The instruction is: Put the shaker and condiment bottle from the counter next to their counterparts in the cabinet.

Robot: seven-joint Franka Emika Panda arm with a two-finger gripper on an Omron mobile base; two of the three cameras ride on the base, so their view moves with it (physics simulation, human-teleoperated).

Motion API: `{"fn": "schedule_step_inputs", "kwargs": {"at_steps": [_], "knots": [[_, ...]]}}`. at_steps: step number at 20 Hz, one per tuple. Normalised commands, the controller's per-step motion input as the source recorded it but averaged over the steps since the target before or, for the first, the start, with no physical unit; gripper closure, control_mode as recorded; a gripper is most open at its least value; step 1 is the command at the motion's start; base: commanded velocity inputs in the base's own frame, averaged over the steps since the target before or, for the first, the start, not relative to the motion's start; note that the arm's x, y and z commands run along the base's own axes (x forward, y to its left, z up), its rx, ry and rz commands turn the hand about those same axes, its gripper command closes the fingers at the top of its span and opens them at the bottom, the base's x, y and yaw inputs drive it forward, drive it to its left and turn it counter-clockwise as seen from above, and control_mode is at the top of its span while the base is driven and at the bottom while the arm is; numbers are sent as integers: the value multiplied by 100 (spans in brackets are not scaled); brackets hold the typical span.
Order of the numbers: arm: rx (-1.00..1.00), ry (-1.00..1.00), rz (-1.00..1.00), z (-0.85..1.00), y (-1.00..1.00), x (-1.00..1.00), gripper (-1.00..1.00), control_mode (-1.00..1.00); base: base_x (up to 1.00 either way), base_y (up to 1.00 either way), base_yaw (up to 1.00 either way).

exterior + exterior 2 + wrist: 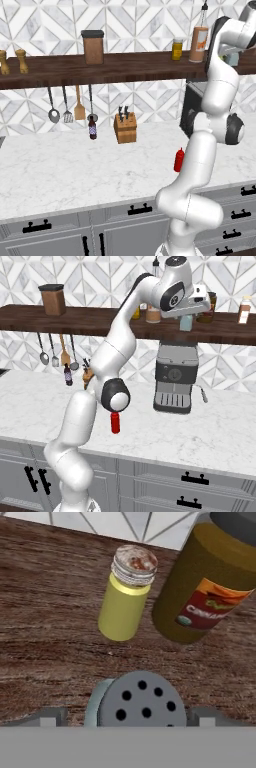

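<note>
The shaker stands upright on the cabinet, the dark brown shelf plank, its pale perforated cap facing up at me at 6 o'clock in my hand view. My end effector brackets it: one fingertip sits off at 9 o'clock from the cap and the other at 3 o'clock, spread wide, with plank showing between the left one and the cap, so I am not squeezing it. In the right base view the shaker stands on the plank just under my end effector.

At 12 o'clock from the shaker, near it on the same plank, stands a small yellow-green shaker with a silver ribbed cap. Just beside that, toward 2 o'clock, is a brown spice jar with an orange and red label.

The condiment bottle, red with a pointed nozzle, stands upright on the white marble tabletop, well below the plank. An espresso machine sits on the tabletop at 2 o'clock from it. At the plank's far left end stand two wooden mills, with a brown canister with a dark lid to the right of them.
</note>
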Motion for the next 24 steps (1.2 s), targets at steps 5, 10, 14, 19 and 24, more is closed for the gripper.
{"fn": "schedule_step_inputs", "kwargs": {"at_steps": [5, 10, 14, 19, 24], "knots": [[1, 3, 0, 11, 0, 0, -100, -100, 0, 0, 0], [2, 4, 0, 39, 0, 0, -100, -100, 0, 0, 0], [0, 8, 0, 34, 0, 0, -100, -100, 0, 0, 0], [2, 5, -2, 26, 2, -14, -100, -100, 0, 0, 0], [25, 0, -15, 0, 0, -83, -100, -100, 0, 0, 0]]}}
